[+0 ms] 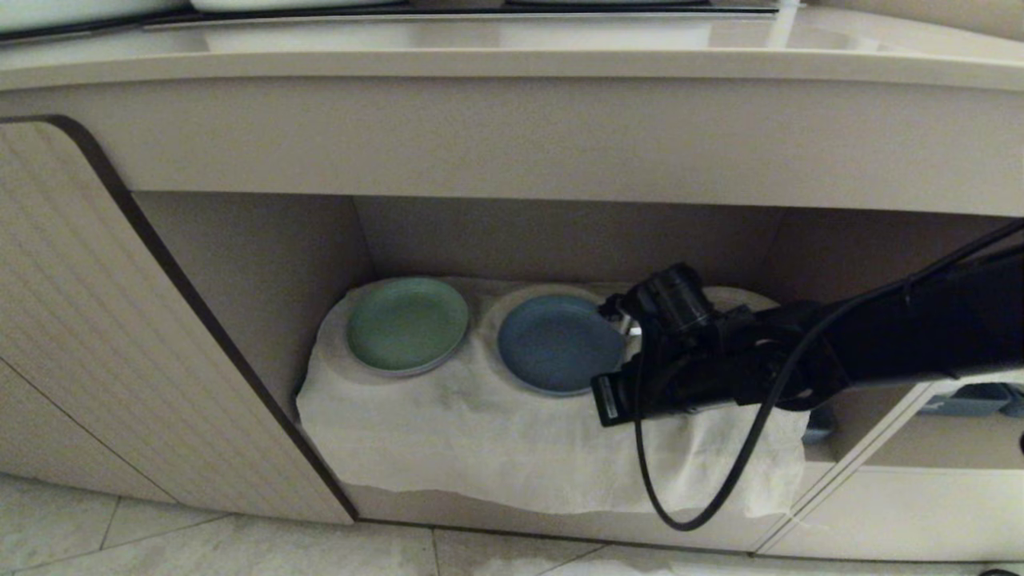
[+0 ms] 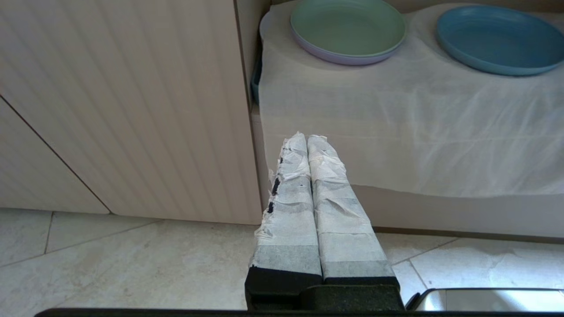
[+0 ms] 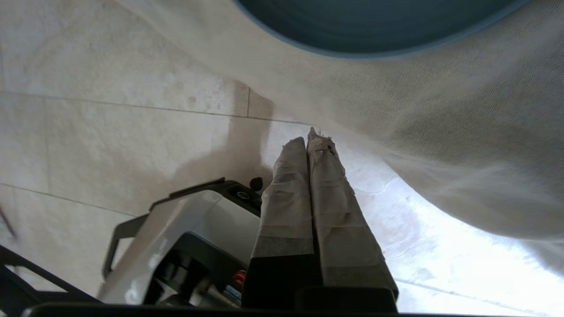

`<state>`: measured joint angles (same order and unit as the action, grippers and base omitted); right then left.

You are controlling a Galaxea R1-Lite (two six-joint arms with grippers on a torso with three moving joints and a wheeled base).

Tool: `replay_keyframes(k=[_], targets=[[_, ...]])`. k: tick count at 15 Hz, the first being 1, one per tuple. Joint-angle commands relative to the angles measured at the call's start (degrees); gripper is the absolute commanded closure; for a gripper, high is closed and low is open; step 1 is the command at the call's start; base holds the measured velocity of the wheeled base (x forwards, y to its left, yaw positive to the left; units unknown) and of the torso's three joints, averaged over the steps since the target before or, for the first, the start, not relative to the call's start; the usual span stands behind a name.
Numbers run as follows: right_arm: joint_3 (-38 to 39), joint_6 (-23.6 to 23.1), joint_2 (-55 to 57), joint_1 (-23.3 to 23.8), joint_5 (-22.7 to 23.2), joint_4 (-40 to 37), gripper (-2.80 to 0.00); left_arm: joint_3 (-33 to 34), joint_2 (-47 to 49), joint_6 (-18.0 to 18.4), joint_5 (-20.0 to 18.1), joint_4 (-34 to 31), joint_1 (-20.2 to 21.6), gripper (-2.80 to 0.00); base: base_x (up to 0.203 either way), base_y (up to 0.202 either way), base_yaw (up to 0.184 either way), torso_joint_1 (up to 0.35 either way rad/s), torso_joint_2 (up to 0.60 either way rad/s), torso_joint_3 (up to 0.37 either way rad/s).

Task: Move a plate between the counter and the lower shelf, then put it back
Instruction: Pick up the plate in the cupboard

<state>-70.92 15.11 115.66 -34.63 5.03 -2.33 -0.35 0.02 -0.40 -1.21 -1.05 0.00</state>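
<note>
The light blue plate lies flat on the white cloth in the lower shelf, right of a green plate. The counter runs across above. My right arm reaches in from the right, its wrist just right of the blue plate's rim. In the right wrist view the right gripper is shut on nothing and points down at the floor, beside the hanging cloth and apart from the plate. The left gripper is shut and empty, low before the shelf; the plate lies far ahead.
A ribbed cabinet door stands open at the shelf's left side. The green plate rests on a lilac one. A black cable loops down from my right arm over the cloth. My base sits on the tiled floor.
</note>
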Motion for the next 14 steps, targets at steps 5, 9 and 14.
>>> replay_keyframes(k=[5,9,14], targets=[[-3.0,4.9,1.9,-0.1,-5.4,-2.1,0.0,0.0,0.0,0.0,0.1,0.0,0.0,0.0,0.0,0.0,0.0,0.0,0.0,0.0],[-4.5,6.4,2.7,0.0,-5.7,-2.3,0.0,0.0,0.0,0.0,0.0,0.0,0.0,0.0,0.0,0.0,0.0,0.0,0.0,0.0],[-7.5,8.4,4.9,-0.1,-10.0,-2.6,0.0,0.0,0.0,0.0,0.0,0.0,0.0,0.0,0.0,0.0,0.0,0.0,0.0,0.0]])
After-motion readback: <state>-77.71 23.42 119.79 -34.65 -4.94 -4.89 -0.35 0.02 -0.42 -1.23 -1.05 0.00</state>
